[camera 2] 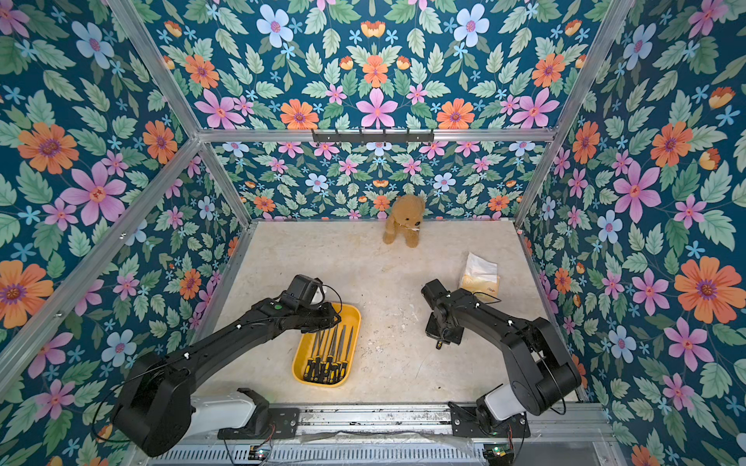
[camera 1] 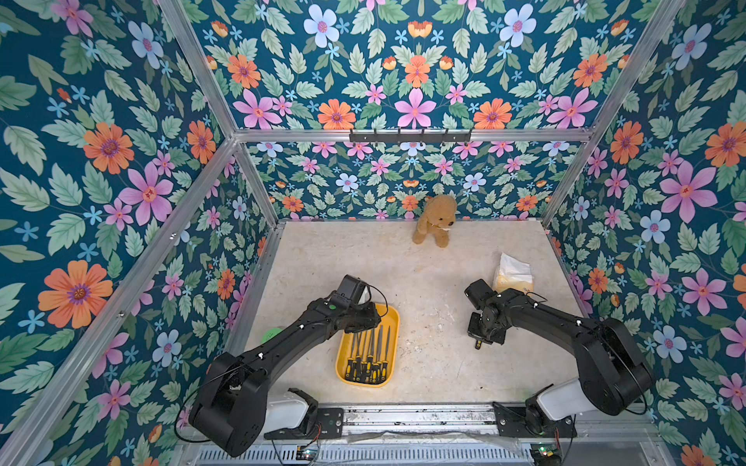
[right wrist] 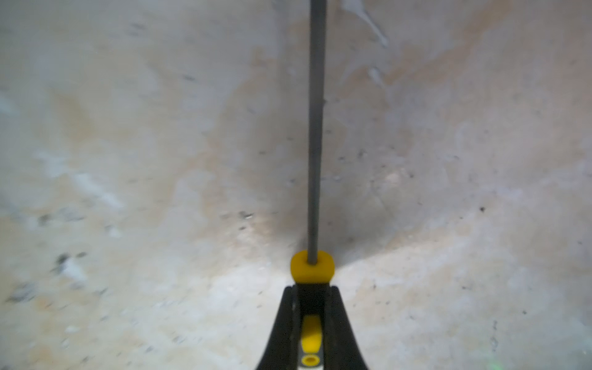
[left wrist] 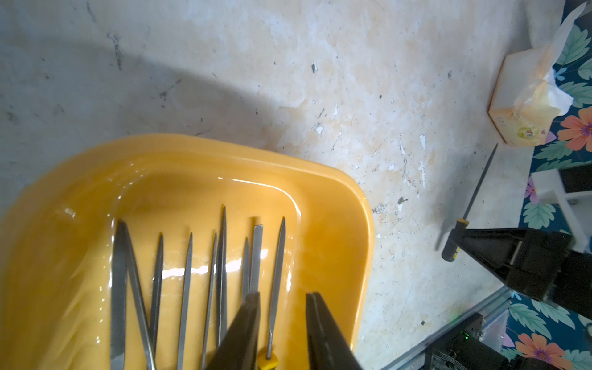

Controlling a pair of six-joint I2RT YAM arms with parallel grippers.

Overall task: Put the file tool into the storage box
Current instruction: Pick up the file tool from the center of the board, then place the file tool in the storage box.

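You have the bench (camera 1: 363,262) mostly bare between the two arms, so the carry across it looks free. The storage box (camera 1: 392,322) sits on the left arm's side of it, its long side running away from the robot. Several files (camera 1: 369,355) already lie in it side by side. The left hand (left wrist: 282,298) hangs over the box's far end with its jaws apart, gripping nothing. I would draw it back before the delivery, since it looks to be in the way. The right hand (right wrist: 312,290) is well apart from the box, near the tissue pack (camera 1: 512,274), and is clamped on the handle of the file tool (right wrist: 317,128). Whether the file is clear of the bench I cannot tell. Lift it straight and keep the grip firm, because the long shaft will likely want to swing. Turn it to match the box's long side, then lower it over the rim onto or beside the others. The file itself is a thin, straight grey shaft running out ahead of the jaws, with a yellow collar and a black handle bearing a yellow inlay
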